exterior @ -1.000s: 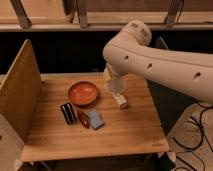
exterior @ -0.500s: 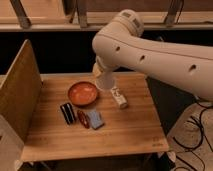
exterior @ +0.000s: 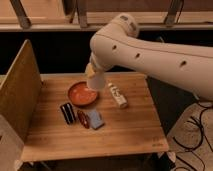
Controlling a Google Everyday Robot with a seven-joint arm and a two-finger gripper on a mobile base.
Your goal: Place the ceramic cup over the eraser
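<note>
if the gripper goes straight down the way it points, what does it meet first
Likely the wide orange-brown bowl, whose right rim lies directly below the gripper; depth is unclear.

You have a wooden table (exterior: 130,132) with an upright wooden panel (exterior: 20,92) along its left edge. Dark recess behind. Speckled floor (exterior: 192,142) at right carries black cables (exterior: 204,117).

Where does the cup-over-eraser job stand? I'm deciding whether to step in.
Done: nothing yet; the eraser lies uncovered on the table, left of the dark-red object. In hand: the gripper hangs over the orange bowl's right rim, and a pale shape at it may be the ceramic cup, though I cannot be sure. Left: bring the cup to the eraser and set it down over it.
</note>
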